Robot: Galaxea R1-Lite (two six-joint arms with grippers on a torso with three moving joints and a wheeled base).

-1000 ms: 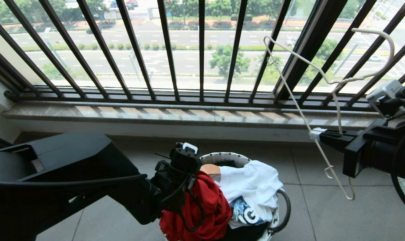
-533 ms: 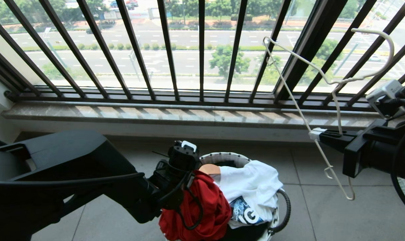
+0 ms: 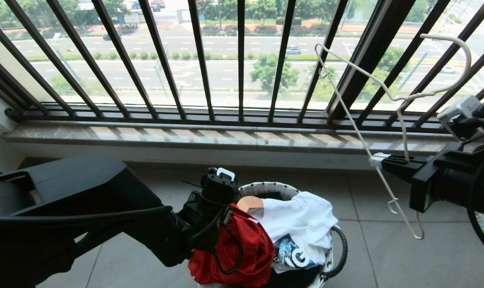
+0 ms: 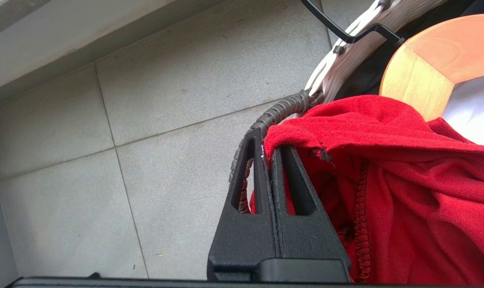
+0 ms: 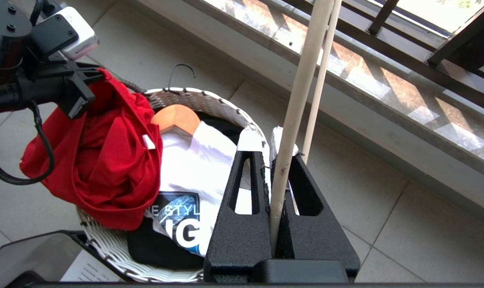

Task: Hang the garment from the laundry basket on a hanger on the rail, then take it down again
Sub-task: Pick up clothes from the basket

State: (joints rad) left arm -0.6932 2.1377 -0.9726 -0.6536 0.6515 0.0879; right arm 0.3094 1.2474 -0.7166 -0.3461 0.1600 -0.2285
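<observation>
Red fabric of the garment [image 3: 242,248] is bunched over the left rim of the laundry basket [image 3: 266,187] at the lower centre of the head view, draped partly outside it. The left gripper [image 4: 271,154] reaches in from the lower left, and its jaws are pressed together on a fold of the red cloth, pinching it at the basket's edge. Beside the red shirt, inside the basket, lie a white T-shirt [image 3: 302,220] with a blue print, something black beneath it, and the rounded end of a wooden hanger [image 3: 248,204]. At the right of the frame the right gripper [image 3: 380,161] holds the hanger [image 3: 362,138], a thin cream-white one, its jaws clamped on the lower bar so that the hook stands toward the upper right corner, in front of the dark window railing [image 3: 202,60]. Grey floor tiles [image 3: 386,260] surround the basket.
</observation>
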